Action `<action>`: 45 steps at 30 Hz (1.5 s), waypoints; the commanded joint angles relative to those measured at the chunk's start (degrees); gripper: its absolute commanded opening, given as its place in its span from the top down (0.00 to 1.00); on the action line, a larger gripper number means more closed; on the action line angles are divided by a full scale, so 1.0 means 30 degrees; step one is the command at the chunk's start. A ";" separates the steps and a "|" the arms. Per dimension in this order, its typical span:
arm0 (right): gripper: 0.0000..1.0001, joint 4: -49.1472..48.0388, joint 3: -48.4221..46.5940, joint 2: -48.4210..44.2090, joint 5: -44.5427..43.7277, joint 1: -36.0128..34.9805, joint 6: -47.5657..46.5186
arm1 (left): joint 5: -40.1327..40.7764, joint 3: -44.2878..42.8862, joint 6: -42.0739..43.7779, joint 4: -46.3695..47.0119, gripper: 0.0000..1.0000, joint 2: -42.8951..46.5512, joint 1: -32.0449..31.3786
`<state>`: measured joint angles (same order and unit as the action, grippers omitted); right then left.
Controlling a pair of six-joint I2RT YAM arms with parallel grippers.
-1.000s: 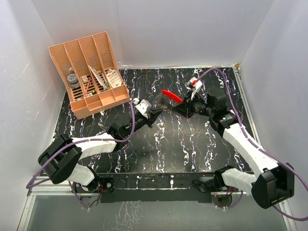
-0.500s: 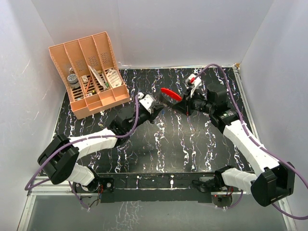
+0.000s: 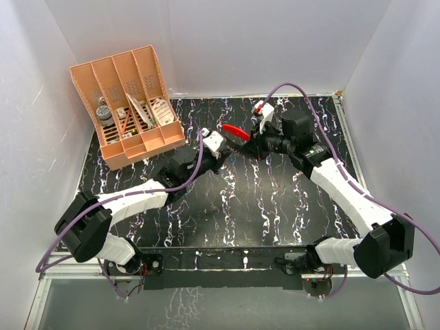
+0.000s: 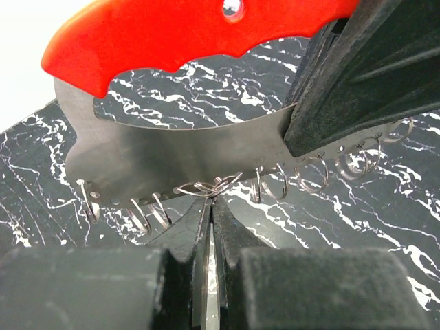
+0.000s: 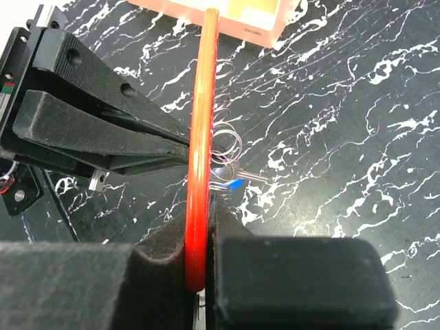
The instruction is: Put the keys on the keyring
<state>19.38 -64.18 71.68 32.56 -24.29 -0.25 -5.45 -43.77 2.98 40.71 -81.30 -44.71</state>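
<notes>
The keyring (image 3: 234, 132) is a red grip over a pale metal plate (image 4: 185, 148) with several small wire rings along its lower edge. My right gripper (image 3: 249, 143) is shut on it, and it shows edge-on (image 5: 199, 137) between the jaws (image 5: 206, 203). My left gripper (image 3: 221, 152) is shut on a tangled wire ring under the plate. The key (image 5: 235, 184), blue-headed with a silver shaft, lies on the table below the keyring, away from the left fingers (image 5: 103, 130).
An orange slotted organizer (image 3: 130, 103) with small items stands at the back left, its base to the left of the keyring (image 5: 227, 14). White walls enclose the black marbled table (image 3: 227, 213). The right finger (image 4: 364, 75) fills the upper right of the left wrist view.
The right gripper has carried the keyring left and toward the back. The left gripper has barely moved, its tips still at the keyring's lower edge.
</notes>
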 commanded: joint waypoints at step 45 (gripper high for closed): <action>1.00 0.3352 -0.4531 0.4432 -0.4642 -0.3601 0.0172 | 0.1855 -0.6174 0.1739 -0.8557 1.00 -0.2768 -0.0039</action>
<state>31.44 -75.24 84.33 14.41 -30.70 0.67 0.43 -59.55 7.07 14.52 -90.67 -43.92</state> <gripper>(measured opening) 0.008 0.009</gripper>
